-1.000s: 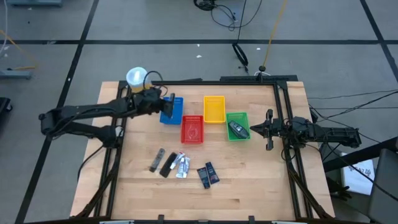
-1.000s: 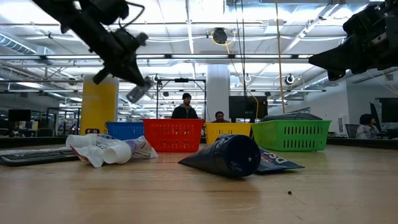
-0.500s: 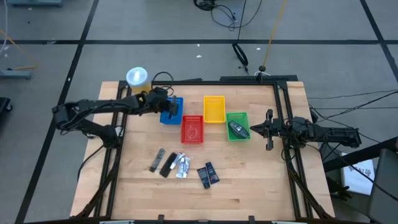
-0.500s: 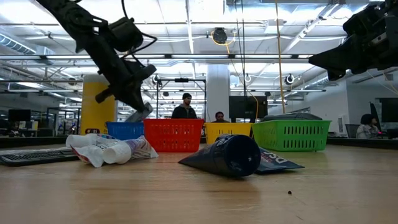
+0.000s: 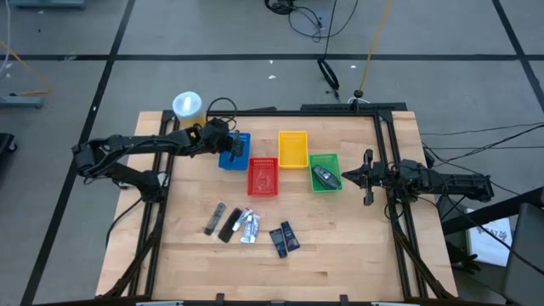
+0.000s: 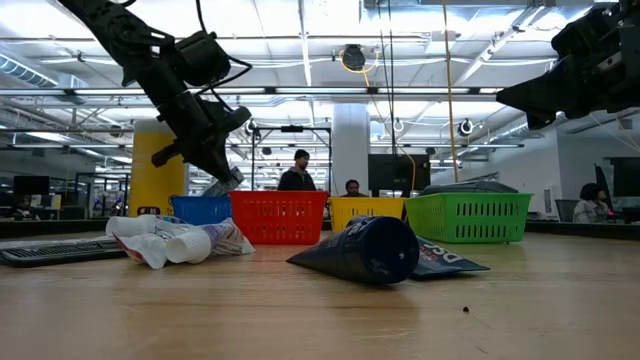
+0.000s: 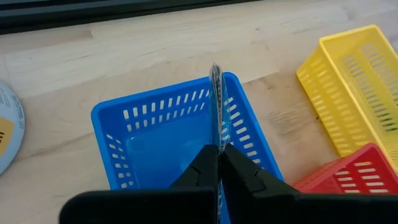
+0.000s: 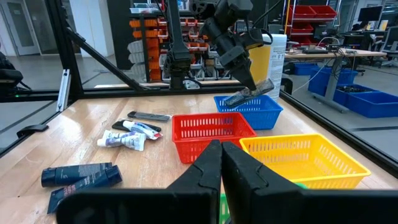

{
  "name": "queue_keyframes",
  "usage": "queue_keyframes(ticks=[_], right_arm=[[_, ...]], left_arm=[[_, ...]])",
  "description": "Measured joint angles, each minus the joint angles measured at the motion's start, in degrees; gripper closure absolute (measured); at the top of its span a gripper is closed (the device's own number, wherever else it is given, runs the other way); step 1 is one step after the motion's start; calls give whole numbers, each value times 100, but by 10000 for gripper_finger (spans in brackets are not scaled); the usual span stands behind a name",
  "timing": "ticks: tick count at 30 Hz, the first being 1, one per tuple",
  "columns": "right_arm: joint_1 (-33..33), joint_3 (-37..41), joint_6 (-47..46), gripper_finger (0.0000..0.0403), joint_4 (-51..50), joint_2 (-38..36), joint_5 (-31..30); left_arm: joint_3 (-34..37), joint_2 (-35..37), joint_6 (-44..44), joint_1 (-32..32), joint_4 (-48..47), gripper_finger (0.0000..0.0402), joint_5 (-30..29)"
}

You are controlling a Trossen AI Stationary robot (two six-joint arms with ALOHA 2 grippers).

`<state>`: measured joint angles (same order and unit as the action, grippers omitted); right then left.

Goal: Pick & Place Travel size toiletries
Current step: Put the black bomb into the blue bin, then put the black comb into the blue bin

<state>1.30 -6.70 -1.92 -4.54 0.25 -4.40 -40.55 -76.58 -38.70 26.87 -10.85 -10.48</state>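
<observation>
My left gripper (image 5: 227,144) hangs over the blue basket (image 5: 236,153), shut on a thin dark flat packet (image 7: 216,106) that shows edge-on in the left wrist view. The packet (image 8: 249,94) slants just above the basket's rim. On the table lie two dark pieces (image 5: 221,222), silvery-white mini tubes (image 5: 248,225) and dark blue packets (image 5: 284,238). A dark grey rounded piece (image 5: 323,177) lies in the green basket (image 5: 325,160). My right gripper (image 5: 367,178) waits shut, right of the green basket. My left gripper pinches the flat packet's near end (image 7: 218,149) between its two fingers (image 7: 202,168), which lie along the packet. The fingers slant down from the table's left. The packet is lifted clear and sticks out beyond the fingertips, its free end (image 6: 228,180) tilted down toward the blue basket.
The red basket (image 5: 263,176) and yellow basket (image 5: 292,149) stand between the blue and green ones. A tall yellow canister with a white lid (image 5: 187,105) stands at the far left corner. Bare wood lies along the near edge and to the right.
My left gripper has moved mainly down above the blue basket, carrying the packet with it; the packet now hangs lower, near the basket's rim. In the last half second it has barely moved.
</observation>
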Motion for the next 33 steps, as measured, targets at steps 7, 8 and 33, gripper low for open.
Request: queue_keyframes(ticks=[7, 8, 33], right_arm=[[1, -1, 0, 399, 0, 0, 0], [1, -1, -1, 399, -1, 0, -1], [1, -2, -1, 399, 0, 0, 0]], left_arm=[[0, 0, -1, 1, -7, 398, 0], [1, 0, -2, 0, -7, 398, 3], [6, 506, 704, -480, 4, 188, 786]])
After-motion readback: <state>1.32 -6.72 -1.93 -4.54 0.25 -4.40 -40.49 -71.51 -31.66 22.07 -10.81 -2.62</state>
